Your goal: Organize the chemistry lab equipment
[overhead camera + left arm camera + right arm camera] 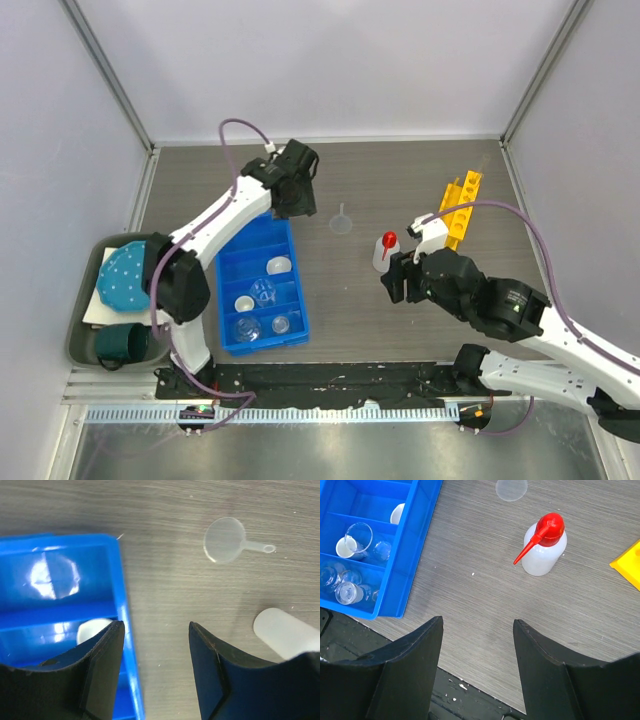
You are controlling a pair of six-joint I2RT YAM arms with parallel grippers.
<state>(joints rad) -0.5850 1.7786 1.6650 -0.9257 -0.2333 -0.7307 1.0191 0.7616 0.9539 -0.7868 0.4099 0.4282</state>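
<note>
A: Where is the glassware found?
B: Small clear glass beakers point(262, 292) and a white round dish point(279, 265) are held in compartments of a blue plastic divided tray point(255, 243), left of centre in the overhead view. A clear funnel point(342, 220) is laid on the grey wood-grain table point(350, 310) at centre. A red-capped clear squeeze bottle point(385, 250) stands upright to its lower right, and a yellow holed rack point(460, 205) is seen at upper right.
A: And the jaws?
B: The left gripper point(298, 200) is seen at the tray's upper right corner, jaws parted, nothing between them. The right gripper point(397, 283) is seen just below the bottle, jaws likewise spread and empty.
A: Elsewhere?
B: A teal dotted plate point(125, 275) and a dark teal mug point(122, 342) are kept in a grey bin point(80, 300) at far left.
</note>
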